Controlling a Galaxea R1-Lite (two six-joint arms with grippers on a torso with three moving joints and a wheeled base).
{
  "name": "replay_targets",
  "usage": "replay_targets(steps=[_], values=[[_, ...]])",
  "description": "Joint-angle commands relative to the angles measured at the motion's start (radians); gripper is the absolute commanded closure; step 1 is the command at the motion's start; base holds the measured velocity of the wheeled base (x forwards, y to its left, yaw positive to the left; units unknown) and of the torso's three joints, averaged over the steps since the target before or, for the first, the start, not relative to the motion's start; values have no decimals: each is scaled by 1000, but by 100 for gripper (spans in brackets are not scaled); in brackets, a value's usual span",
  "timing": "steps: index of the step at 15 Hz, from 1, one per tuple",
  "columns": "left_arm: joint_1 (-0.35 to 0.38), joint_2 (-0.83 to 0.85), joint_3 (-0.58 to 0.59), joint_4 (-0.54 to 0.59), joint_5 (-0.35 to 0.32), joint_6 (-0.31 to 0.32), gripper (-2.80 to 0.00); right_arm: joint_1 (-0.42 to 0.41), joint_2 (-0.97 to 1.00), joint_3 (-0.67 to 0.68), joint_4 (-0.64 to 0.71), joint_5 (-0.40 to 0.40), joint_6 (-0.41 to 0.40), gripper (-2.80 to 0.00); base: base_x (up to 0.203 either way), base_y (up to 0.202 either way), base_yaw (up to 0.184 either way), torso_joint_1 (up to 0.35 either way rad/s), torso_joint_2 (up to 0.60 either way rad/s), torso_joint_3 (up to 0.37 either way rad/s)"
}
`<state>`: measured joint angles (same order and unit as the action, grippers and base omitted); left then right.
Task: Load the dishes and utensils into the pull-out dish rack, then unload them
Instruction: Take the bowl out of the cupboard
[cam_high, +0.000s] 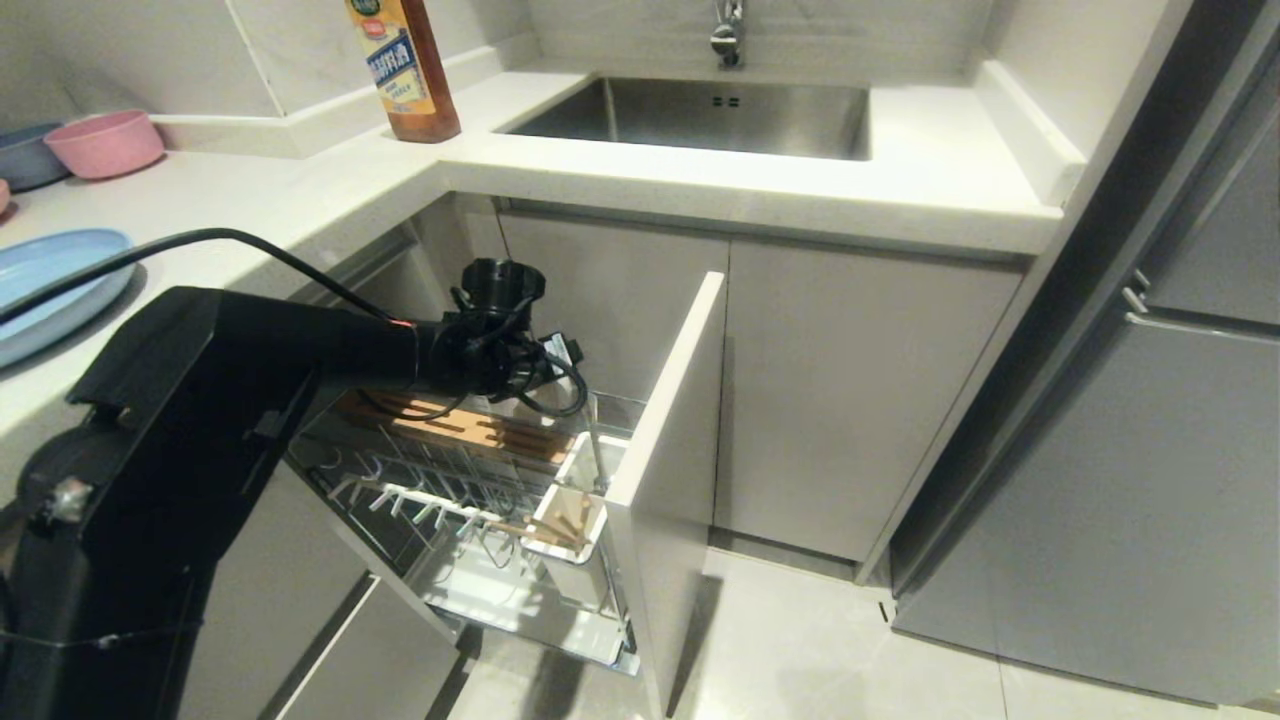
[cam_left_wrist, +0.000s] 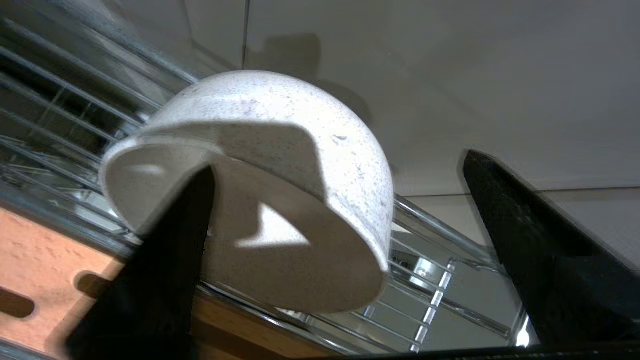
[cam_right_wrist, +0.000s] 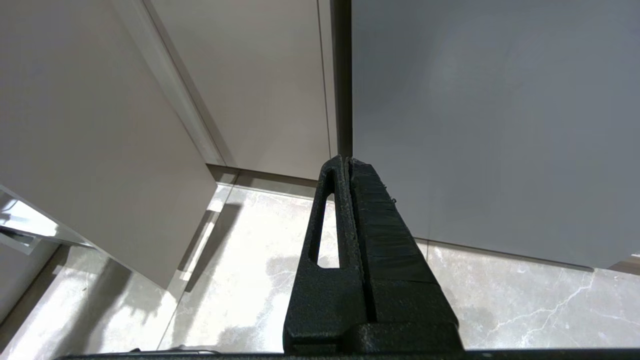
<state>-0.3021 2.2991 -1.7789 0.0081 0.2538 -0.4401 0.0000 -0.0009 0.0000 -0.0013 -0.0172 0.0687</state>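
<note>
Left pincer (cam_left_wrist: 340, 240) reaches into the pull-out dish rack (cam_high: 520, 560), jaws spread wide, straddling the cream bowl (cam_left_wrist: 280, 165) without clamping it. Bowl lies tipped on its side on the rack wires beside the wooden block (cam_left_wrist: 45, 260), mouth turned toward the pincer; one finger (cam_left_wrist: 165, 260) crosses its rim. Right pincer (cam_right_wrist: 350, 250) is closed, empty, parked over the floor. Left arm is clearly nearer.
</note>
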Motion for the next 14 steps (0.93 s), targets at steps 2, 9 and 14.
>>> replay_targets(steps=[2,9,14], values=[[0,4,4,3,2,8,0,0,1,0,0,0,0,0,0,0,0,0,0,0],[-7,-3,14,9,2,6,0,0,1,0,0,-1,0,0,0,0,0,0,0,0],[-22,-69,50,4,8,-1,0,0,1,0,0,-1,0,0,0,0,0,0,0,0]])
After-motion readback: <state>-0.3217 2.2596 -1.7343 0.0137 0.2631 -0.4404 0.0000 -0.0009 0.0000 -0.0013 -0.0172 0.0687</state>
